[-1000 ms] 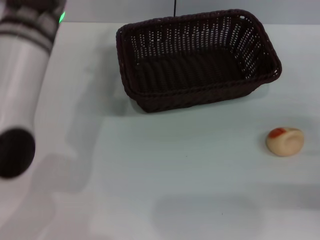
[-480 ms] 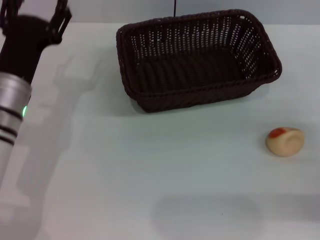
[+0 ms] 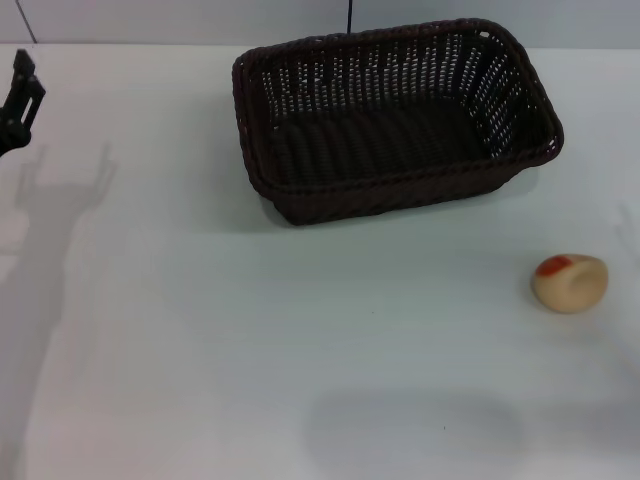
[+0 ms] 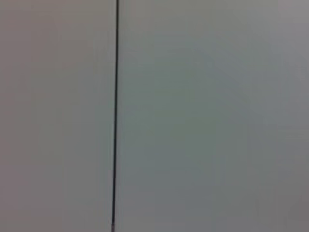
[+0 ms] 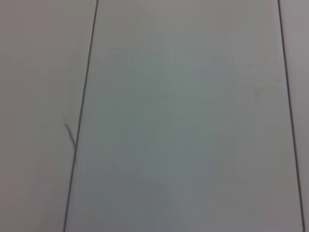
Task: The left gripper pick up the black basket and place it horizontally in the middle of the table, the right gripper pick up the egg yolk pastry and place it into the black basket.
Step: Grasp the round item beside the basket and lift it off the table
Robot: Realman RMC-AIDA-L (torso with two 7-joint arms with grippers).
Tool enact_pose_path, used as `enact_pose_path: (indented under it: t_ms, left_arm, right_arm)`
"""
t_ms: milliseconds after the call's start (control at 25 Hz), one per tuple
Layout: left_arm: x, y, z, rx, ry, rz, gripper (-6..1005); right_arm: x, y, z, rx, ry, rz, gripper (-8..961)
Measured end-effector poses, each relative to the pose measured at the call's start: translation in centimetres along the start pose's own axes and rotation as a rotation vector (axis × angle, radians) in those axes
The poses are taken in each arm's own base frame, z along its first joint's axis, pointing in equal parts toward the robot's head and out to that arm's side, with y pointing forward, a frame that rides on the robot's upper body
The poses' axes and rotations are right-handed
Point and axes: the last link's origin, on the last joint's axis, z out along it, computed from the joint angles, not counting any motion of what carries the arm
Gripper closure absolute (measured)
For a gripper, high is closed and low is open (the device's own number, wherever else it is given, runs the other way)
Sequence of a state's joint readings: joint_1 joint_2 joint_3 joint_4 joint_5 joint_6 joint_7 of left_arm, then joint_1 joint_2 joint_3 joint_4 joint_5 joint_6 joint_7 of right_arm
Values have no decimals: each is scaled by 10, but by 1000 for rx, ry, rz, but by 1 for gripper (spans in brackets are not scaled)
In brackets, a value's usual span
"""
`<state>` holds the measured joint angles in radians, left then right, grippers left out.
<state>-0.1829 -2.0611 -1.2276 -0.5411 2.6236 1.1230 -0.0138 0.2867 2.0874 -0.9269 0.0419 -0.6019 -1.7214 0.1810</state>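
The black basket stands empty on the white table, at the back, a little right of the middle, its long side running across the view. The egg yolk pastry lies on the table at the right, well in front of the basket and apart from it. Only a black part of the left gripper shows at the far left edge, far from the basket and holding nothing that I can see. The right gripper is out of view. Both wrist views show only a pale flat surface with thin dark lines.
A thin dark seam between wall panels shows behind the basket at the table's back edge. The left arm's shadow falls on the table's left side.
The left arm has drawn back to the left and out of the head view; only the tip of its gripper stays in sight. Basket and pastry have not moved.
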Motion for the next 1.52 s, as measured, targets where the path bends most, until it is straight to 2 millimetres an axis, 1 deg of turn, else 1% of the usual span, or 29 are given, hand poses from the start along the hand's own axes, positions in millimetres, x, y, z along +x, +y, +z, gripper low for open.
enact_pose_path:
  t_ms: [160,200,240,280,480,640,840,1080,1240,1520]
  left_arm:
    - [-6,-2,-1,3,-23,8,186]
    - [-7,-1,0,1,-28,10,186]
    - [-8,-1,2,-4,-32,13,186]
    - [-8,-1,2,-4,-32,13,186]
    - [-10,2,7,-15,-42,20,186]
    - [-12,3,9,-20,-53,25,186]
    - [-12,3,10,-22,-54,23,186]
    - [-12,4,11,-23,-54,20,186]
    - [-12,5,11,-22,-54,7,186]
    - [-13,5,12,-24,-62,-2,186]
  right_arm:
    - [5,9,-6,-21,33,31,259]
    - [6,13,-7,-36,42,38,260]
    - [9,20,-10,-75,66,56,260]
    - [9,20,-10,-75,66,56,261]
    - [19,35,-18,-138,144,96,265]
    - [31,50,-24,-204,239,124,268]
    - [35,58,-31,-235,282,136,272]
    - [34,60,-41,-219,288,112,276]
    - [31,64,-43,-191,267,92,279]
    - [32,64,-43,-176,278,94,284]
